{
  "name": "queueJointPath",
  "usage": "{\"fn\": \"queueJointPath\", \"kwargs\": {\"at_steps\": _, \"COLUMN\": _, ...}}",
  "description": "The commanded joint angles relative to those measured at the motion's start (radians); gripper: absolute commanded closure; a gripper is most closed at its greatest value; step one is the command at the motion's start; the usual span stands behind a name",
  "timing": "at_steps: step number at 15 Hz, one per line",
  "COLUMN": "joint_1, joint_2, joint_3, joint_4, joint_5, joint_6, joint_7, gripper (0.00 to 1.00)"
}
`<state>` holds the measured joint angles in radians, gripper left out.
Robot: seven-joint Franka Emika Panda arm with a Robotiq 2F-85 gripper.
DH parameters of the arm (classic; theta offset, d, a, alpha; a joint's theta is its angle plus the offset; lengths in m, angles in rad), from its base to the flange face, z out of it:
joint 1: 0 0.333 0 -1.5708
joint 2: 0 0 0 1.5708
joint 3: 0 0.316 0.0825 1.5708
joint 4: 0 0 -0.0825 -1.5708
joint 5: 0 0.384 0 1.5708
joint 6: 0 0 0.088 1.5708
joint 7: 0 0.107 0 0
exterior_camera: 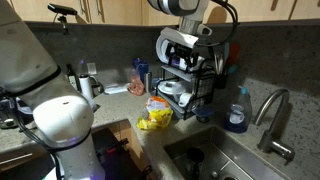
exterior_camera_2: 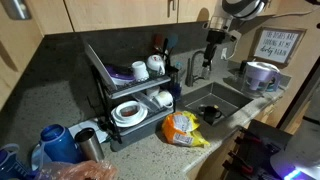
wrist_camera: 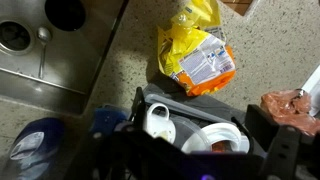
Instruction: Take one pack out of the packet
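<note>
Gripper (exterior_camera_2: pixel 212 52) hangs high above the counter (wrist_camera: pixel 110 85), well clear of everything. In the wrist view the jaws look spread wide, with nothing between them. Yellow packet (wrist_camera: pixel 195 55) lies flat on the speckled counter, just beside the dish rack (exterior_camera_2: pixel 100 68), between rack and sink (exterior_camera_2: pixel 236 100). No contact between gripper and packet. Rack holds white bowls and a cup. Whether the packet is open — can't tell, the print is too blurred.
</note>
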<state>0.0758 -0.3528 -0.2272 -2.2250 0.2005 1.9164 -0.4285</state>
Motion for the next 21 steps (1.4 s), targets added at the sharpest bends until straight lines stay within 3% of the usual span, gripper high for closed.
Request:
{"fn": "queueJointPath", "kwargs": {"at_steps": 1, "joint_1": -0.031, "joint_2": 0.003, "joint_3": 0.027, "joint_4": 0.003, "joint_5": 0.010, "joint_6": -0.005, "joint_7": -0.008, "gripper": 0.00}}
{"fn": "queueJointPath", "kwargs": {"at_steps": 9, "joint_1": -0.044, "joint_2": -0.094, "joint_3": 0.053, "joint_4": -0.158, "joint_5": 0.061, "joint_6": 0.017, "joint_7": 0.013, "gripper": 0.00}}
{"fn": "queueJointPath", "kwargs": {"at_steps": 16, "joint_1": 0.011, "joint_2": -0.249, "joint_3": 0.092, "joint_4": -0.379, "joint_5": 0.150, "joint_6": 0.032, "joint_7": -0.054, "gripper": 0.00}}
{"fn": "queueJointPath", "kwargs": {"at_steps": 21, "joint_1": 0.058, "joint_2": -0.291, "joint_3": 0.106, "joint_4": -0.478, "joint_5": 0.184, "joint_6": 0.018, "joint_7": -0.063, "gripper": 0.00}}
